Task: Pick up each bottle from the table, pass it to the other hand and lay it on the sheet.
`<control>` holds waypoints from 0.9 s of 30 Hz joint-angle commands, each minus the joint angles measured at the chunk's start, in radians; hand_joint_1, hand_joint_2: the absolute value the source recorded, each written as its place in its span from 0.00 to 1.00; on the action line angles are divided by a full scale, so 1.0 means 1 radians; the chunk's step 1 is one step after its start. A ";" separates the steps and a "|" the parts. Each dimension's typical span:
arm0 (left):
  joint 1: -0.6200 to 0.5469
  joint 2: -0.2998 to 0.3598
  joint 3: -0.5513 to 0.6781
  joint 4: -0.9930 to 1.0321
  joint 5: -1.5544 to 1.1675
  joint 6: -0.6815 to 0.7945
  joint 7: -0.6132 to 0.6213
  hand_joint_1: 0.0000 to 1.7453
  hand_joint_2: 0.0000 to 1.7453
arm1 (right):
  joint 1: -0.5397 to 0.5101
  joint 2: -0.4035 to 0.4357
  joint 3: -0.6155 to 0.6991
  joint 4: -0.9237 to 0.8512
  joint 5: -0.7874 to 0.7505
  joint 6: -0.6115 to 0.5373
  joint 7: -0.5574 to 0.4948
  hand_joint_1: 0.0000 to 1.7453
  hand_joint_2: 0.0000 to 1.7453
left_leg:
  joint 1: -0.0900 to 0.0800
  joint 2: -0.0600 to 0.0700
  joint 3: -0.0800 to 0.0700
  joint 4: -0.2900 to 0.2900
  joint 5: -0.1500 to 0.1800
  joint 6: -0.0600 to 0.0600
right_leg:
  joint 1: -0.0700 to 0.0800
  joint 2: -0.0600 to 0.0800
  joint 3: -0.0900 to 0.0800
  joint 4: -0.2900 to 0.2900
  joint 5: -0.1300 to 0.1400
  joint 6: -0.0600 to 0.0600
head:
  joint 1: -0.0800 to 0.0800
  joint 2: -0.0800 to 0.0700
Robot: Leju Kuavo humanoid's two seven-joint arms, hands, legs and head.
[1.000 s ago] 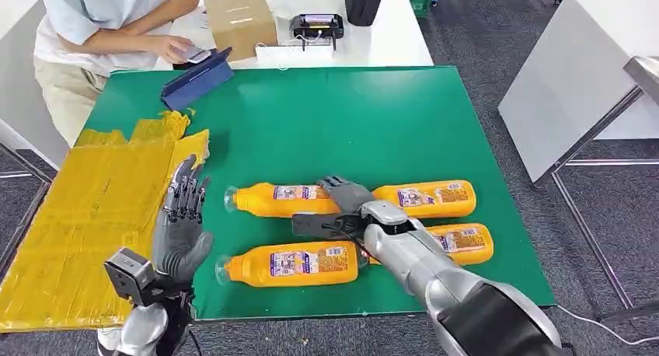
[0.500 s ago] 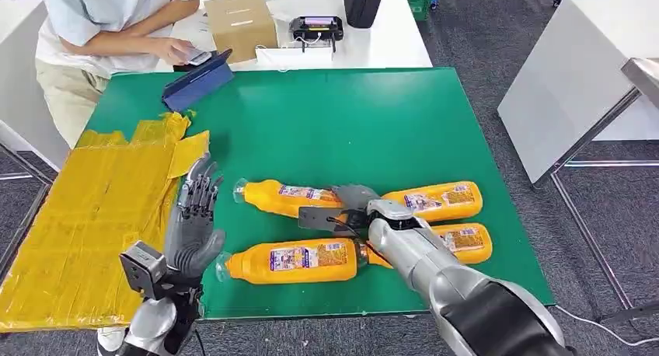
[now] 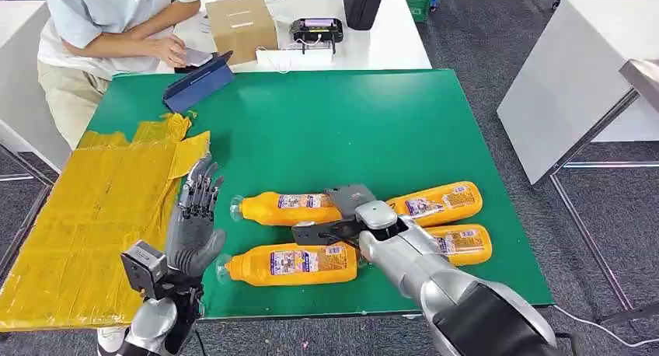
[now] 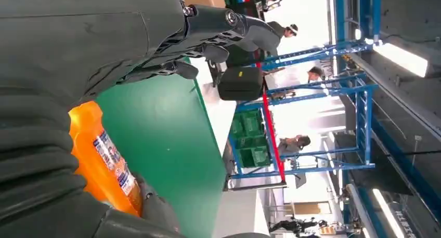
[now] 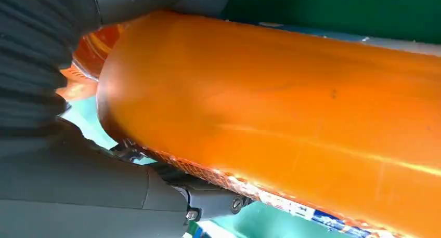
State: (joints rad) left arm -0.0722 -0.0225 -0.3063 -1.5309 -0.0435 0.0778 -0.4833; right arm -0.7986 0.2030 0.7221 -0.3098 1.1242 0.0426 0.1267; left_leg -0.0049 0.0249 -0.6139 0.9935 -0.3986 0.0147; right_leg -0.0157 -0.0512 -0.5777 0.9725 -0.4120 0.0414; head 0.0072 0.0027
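Gripping the first bottle [image 3: 289,208] on the desk [image 3: 350,123], the right hand [image 3: 346,208] has yet to lift it; left hand [image 3: 193,216] spread, the sheet [image 3: 85,216] bare, three bottles left.

Bright even light, blown-out background glare
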 commanded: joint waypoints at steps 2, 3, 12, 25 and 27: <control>0.011 0.000 0.009 0.018 -0.010 0.001 0.017 0.00 1.00 | 0.006 -0.011 0.018 0.041 -0.023 -0.137 0.005 1.00 1.00 | 0.001 -0.002 0.001 0.000 -0.001 -0.001 | 0.000 0.002 0.002 -0.001 -0.001 -0.001 | 0.000 0.000; 0.020 0.000 0.013 0.009 -0.013 0.002 0.018 0.00 1.00 | 0.002 -0.011 -0.002 0.033 -0.036 -0.198 -0.002 1.00 1.00 | 0.001 -0.002 0.001 0.000 -0.001 -0.001 | 0.000 0.002 0.002 -0.001 -0.001 -0.001 | 0.000 0.000; 0.106 -0.012 0.058 -0.064 -0.053 -0.001 0.032 0.00 1.00 | 0.012 -0.030 -0.194 -0.117 -0.102 -0.635 -0.102 1.00 1.00 | 0.001 -0.002 -0.003 0.001 -0.002 -0.002 | 0.001 0.004 -0.001 0.000 -0.002 -0.001 | 0.000 0.000; 0.161 -0.030 0.076 -0.096 -0.089 0.020 0.043 0.00 1.00 | 0.228 -0.008 -0.460 -0.500 -0.474 -0.636 -0.379 1.00 1.00 | 0.001 -0.002 -0.006 0.000 -0.002 -0.001 | 0.001 0.002 -0.004 -0.001 -0.001 -0.001 | 0.000 0.000; 0.179 -0.027 0.083 -0.116 -0.095 0.027 0.043 0.00 1.00 | 0.343 -0.003 -0.424 -0.672 -0.544 -0.519 -0.413 1.00 1.00 | 0.001 -0.002 -0.006 0.000 -0.002 -0.001 | 0.001 0.002 -0.004 -0.001 -0.001 -0.001 | 0.000 0.000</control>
State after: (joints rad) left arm 0.0669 -0.0301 -0.2652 -1.6224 -0.1224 0.0908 -0.4494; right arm -0.6841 0.1907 0.4137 -0.5575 0.7686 -0.6650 -0.1714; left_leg -0.0051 0.0243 -0.6218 0.9936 -0.3988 0.0147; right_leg -0.0157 -0.0515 -0.5842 0.9727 -0.4120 0.0417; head 0.0069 0.0027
